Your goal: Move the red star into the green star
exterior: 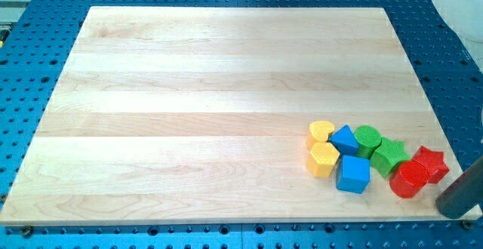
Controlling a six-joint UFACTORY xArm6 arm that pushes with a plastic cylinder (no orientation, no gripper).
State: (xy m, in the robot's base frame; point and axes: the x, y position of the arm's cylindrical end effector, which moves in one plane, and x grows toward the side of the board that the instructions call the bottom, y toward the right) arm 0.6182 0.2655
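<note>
The red star [430, 162] lies near the board's lower right corner, touching a red round block [408, 179] on its lower left. The green star [389, 155] lies just to the left of the red star, close to it or touching. My rod enters from the view's right edge, and my tip [450, 206] sits just inside the board's corner, below and right of the red star, a short gap away.
Left of the green star are a green round block [367, 138], a blue triangular block [344, 139], a blue cube [353, 173], a yellow heart [321, 131] and a yellow hexagon [323, 159]. The wooden board [211, 106] lies on a blue perforated table [30, 90].
</note>
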